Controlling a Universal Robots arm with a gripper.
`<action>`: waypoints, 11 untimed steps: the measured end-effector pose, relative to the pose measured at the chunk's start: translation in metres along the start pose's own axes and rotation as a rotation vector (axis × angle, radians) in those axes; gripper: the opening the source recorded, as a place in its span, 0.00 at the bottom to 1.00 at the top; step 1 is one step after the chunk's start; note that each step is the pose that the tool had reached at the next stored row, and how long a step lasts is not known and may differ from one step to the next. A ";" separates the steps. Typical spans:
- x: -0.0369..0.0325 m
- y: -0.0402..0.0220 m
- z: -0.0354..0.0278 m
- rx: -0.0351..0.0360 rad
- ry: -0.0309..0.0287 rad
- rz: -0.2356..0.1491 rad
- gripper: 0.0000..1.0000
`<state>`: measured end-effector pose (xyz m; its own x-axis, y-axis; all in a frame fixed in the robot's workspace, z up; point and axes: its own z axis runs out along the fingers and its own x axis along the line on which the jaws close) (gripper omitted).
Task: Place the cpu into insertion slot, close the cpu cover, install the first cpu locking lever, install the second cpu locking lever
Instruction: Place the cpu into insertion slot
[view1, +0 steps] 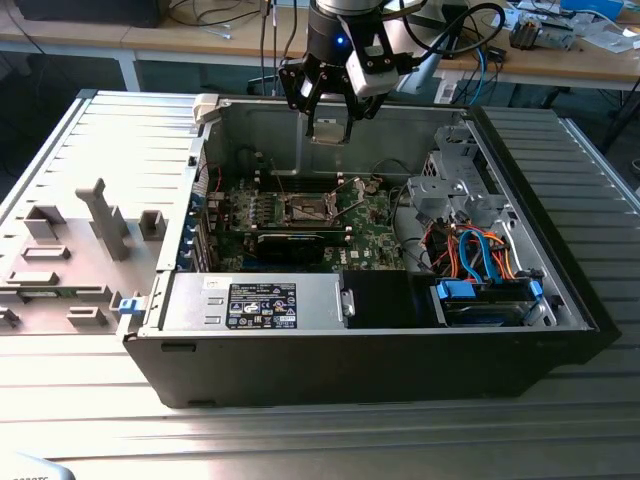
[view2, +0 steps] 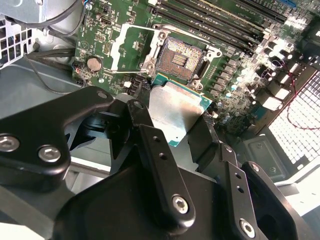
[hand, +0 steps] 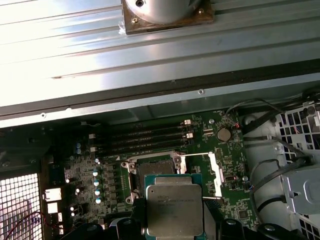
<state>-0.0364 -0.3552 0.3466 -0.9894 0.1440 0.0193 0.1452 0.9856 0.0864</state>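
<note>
the pincer (view2: 175, 127) is clamped on the cpu (view2: 172, 105), gripping two opposite edges, likely so the underside is left free to meet the socket. in the exterior view the chip hangs above the open computer case (view1: 400, 370), well apart from the green board (view1: 372, 228). the insertion slot (view2: 180, 59) lies bare on the board below. the cpu cover (view2: 122, 50) is swung aside beside it, which leaves the recess open from above.

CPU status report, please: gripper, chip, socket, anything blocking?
Gripper shut on the cpu, held above the board. Insertion slot bare, cpu cover open. Nothing seen between cpu and slot.
</note>
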 end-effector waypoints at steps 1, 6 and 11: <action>0.0000 0.0000 0.0000 0.0000 -0.0001 0.000 0.54; 0.0000 0.0000 0.0000 -0.0001 -0.0004 0.005 0.54; 0.0000 0.0000 0.0000 -0.0002 -0.0007 0.008 0.54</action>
<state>-0.0364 -0.3552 0.3466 -0.9881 0.1524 0.0193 0.1535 0.9844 0.0864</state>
